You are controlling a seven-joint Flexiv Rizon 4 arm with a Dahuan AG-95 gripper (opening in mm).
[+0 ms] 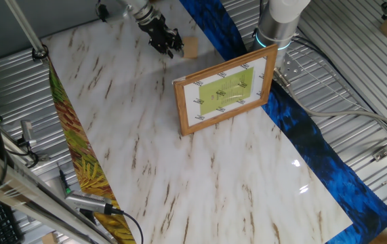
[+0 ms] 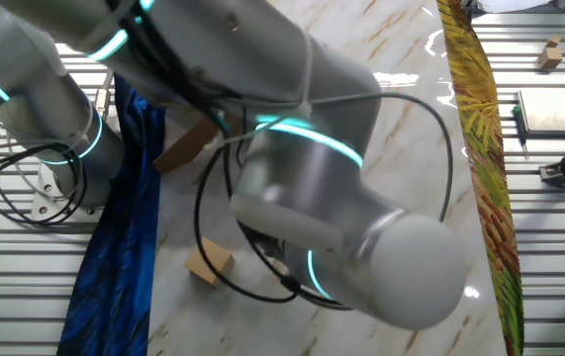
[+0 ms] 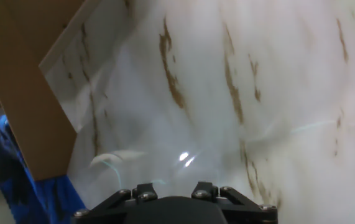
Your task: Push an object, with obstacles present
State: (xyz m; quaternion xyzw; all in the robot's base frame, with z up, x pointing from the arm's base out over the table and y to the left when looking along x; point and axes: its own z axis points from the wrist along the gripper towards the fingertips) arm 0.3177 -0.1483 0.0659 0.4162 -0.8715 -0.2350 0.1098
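A small wooden block [image 1: 190, 47] lies on the marble table [image 1: 179, 176] near its far edge, beside the blue cloth [image 1: 308, 135]. My gripper [image 1: 173, 49] is low over the table just left of the block, very close to it; whether they touch is unclear. Its fingers look shut with nothing between them. In the hand view the picture frame's back fills the left side and only the gripper's knuckles show at the bottom. In the other fixed view the block [image 2: 209, 262] lies by the cloth, and the arm [image 2: 341, 208] hides the gripper.
A wooden picture frame [image 1: 226, 91] with a green print stands upright in the middle of the table, a little in front of the block; its brown back [image 2: 185, 146] shows past the arm. The robot base [image 1: 274, 24] stands beyond the cloth. A leaf-patterned strip [image 1: 78, 149] borders the opposite edge.
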